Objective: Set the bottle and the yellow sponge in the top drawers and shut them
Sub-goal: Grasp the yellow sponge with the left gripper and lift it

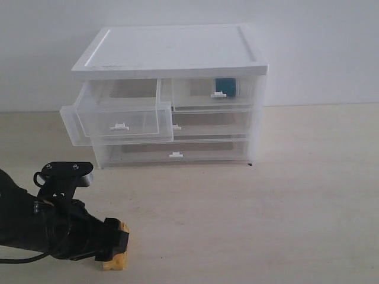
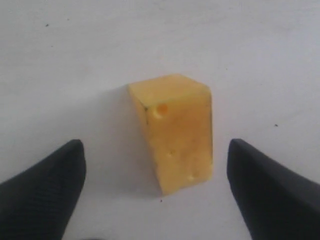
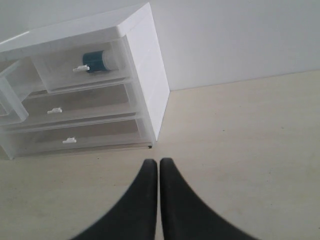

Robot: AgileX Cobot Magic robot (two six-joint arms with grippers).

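The yellow sponge [image 1: 116,262] [image 2: 175,130] stands on end on the table near the front left. My left gripper [image 1: 115,242] [image 2: 155,146] is lowered over it and open, one finger on each side with a gap to the sponge on both. The teal bottle [image 1: 225,87] [image 3: 95,61] lies inside the shut top right drawer [image 1: 207,97] [image 3: 65,75]. The top left drawer [image 1: 118,118] is pulled out and holds nothing I can see. My right gripper [image 3: 159,162] is shut on nothing, above bare table to the right of the cabinet; the exterior view does not show it.
The white-lidded cabinet [image 1: 172,50] stands at the back against the wall. Its two full-width clear drawers [image 1: 174,155] sit below the top ones, both of them shut.
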